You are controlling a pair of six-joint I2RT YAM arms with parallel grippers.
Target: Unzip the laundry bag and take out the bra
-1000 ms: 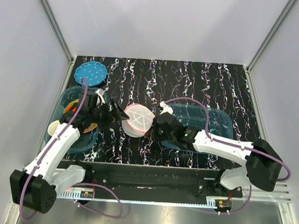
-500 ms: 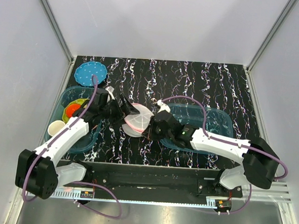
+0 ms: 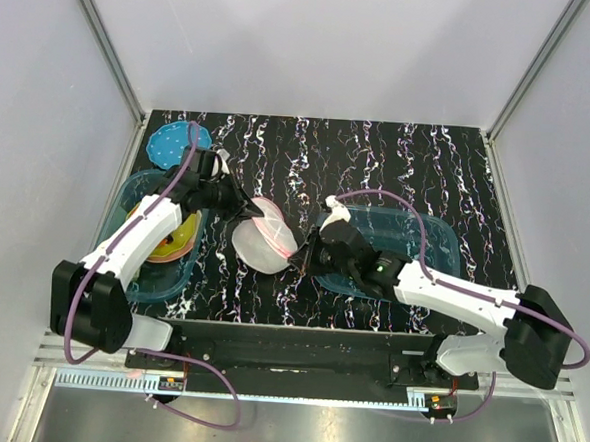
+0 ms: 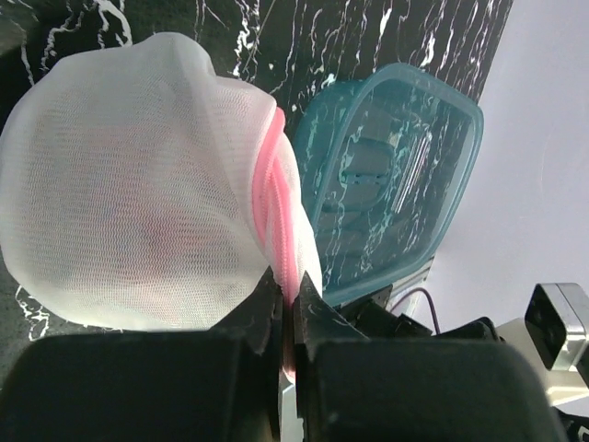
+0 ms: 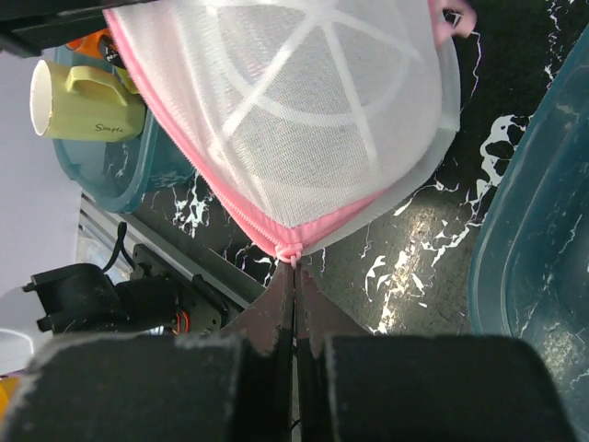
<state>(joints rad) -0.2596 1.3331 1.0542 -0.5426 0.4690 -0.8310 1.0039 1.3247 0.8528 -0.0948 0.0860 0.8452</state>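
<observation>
The laundry bag (image 3: 264, 241), a round white mesh case with pink zipper trim, is held up tilted above the black marbled table between both arms. My left gripper (image 3: 244, 210) is shut on the pink trim (image 4: 281, 212) at the bag's (image 4: 138, 203) rim. From the other side, my right gripper (image 3: 301, 261) is shut on the small pink zipper pull (image 5: 293, 252) at the bag's (image 5: 313, 120) lower edge. The zipper looks closed along the seam I see. The bra is hidden; only a faint pink tint shows through the mesh.
A teal bin (image 3: 132, 271) on the left holds orange and yellow items (image 3: 169, 235) and a cream mug (image 5: 83, 101). A blue dotted disc (image 3: 169, 143) lies at the back left. A second teal bin (image 3: 434, 240) sits right of the bag, under my right arm.
My left gripper came in open from the left bin and shut on the bag's pink trim. The bag stayed tilted. The right gripper stayed shut at the zipper pull.
</observation>
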